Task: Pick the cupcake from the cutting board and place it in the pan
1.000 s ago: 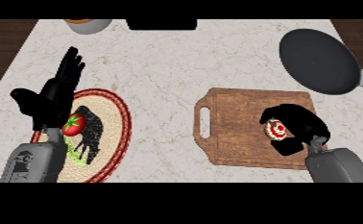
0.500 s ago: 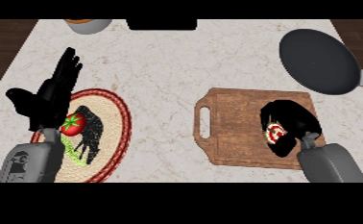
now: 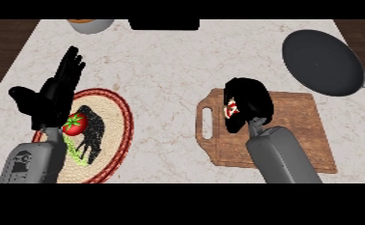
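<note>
Cupcake with red and white showing point(image 3: 231, 109) is sitting inside the curled fingers of the black right hand point(image 3: 249, 93), which is gripping it over the upper-left part of the brown wooden cutting board with a handle slot point(image 3: 292, 137), most of it hidden by the fingers. The dark grey round pan point(image 3: 322, 61) is lying at two o'clock from the board, apart from it. At nine o'clock the black left hand point(image 3: 53, 96) is resting open, fingers straight and pointing up, at the edge of a round woven plate with a red rim point(image 3: 118, 122) carrying a red tomato point(image 3: 75, 123), and a small round mark on the grey left forearm point(image 3: 25, 161) is showing too small to read.
</note>
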Tool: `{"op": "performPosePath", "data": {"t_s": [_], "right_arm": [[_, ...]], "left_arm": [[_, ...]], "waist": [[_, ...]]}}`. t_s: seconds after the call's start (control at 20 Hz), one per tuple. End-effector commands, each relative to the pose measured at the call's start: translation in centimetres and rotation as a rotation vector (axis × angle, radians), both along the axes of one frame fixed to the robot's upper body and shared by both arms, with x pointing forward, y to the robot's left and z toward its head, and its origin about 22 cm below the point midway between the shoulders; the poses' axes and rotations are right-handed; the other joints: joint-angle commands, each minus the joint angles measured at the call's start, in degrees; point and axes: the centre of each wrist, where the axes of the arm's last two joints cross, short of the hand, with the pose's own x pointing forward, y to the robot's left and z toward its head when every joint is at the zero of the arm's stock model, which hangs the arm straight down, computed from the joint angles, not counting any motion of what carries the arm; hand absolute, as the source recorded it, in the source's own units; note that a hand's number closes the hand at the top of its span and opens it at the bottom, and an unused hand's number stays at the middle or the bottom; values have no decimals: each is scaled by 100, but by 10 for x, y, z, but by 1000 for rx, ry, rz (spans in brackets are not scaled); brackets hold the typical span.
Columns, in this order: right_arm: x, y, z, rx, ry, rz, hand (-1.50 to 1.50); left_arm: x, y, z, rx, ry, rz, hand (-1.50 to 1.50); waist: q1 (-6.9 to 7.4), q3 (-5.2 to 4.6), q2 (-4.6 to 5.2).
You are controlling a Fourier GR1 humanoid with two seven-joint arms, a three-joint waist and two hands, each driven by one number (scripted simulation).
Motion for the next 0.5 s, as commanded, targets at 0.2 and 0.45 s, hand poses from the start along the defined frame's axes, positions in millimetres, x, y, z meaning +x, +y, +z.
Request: {"op": "performPosePath", "data": {"t_s": [0.2,0.45], "right_arm": [[-14,16,63,73,-384,-122,150],[9,-19,83,117,-494,-250,150]], "left_arm": [[0,-1,3,-6,3,12,0],[-8,5,8,3,-4,3,0]], "waist": [[-87,0,-27],[-25,2,-7]]}}
